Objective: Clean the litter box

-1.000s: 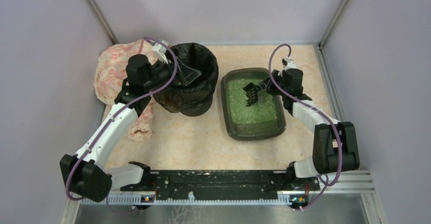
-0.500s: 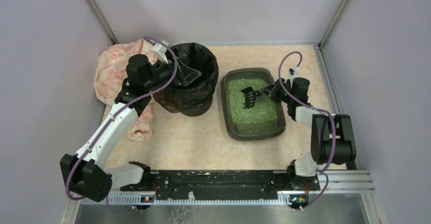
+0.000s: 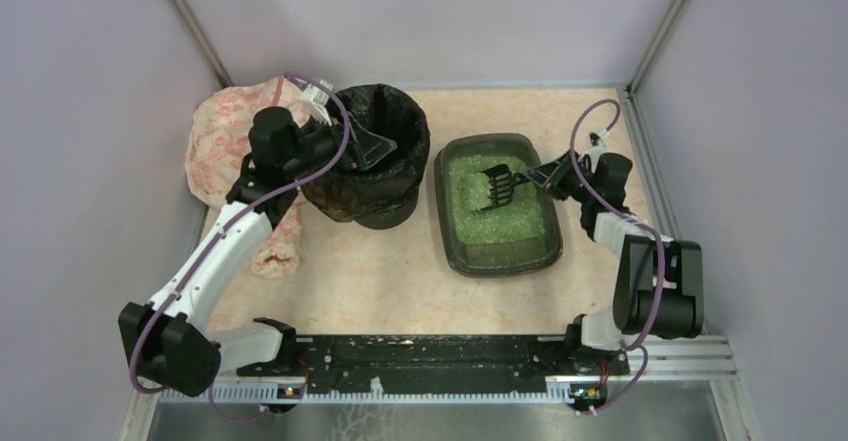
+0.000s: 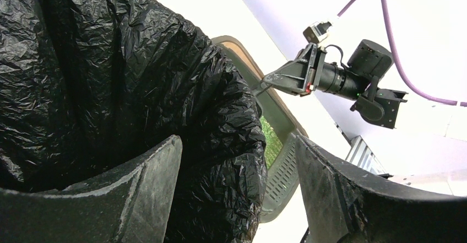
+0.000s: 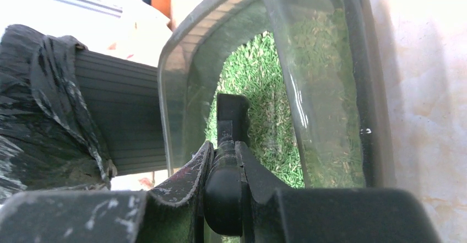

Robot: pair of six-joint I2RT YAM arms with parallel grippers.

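The litter box (image 3: pixel 441 206), a dark grey-green tray of green litter, lies right of centre. It also shows in the right wrist view (image 5: pixel 370 88) and the left wrist view (image 4: pixel 282 172). My right gripper (image 3: pixel 558 174) (image 5: pixel 224 144) is at the box's right rim, shut on the handle of a black slotted scoop (image 3: pixel 497 187) (image 5: pixel 232 111). The scoop's head is over the litter in the far half of the box. My left gripper (image 3: pixel 366 149) (image 4: pixel 237 150) is open, its jaws at the mouth of the bin's black bag (image 4: pixel 165 88).
The round bin (image 3: pixel 392 113) lined with a black bag stands just left of the litter box. A pink patterned cloth (image 3: pixel 222 143) lies behind the left arm by the left wall. Walls close in the back and sides. A metal rail (image 3: pixel 690 356) runs along the near edge.
My right wrist has drawn back to the right of the box, still holding the scoop. The handle now lies flatter across the rim. The left arm has not moved.
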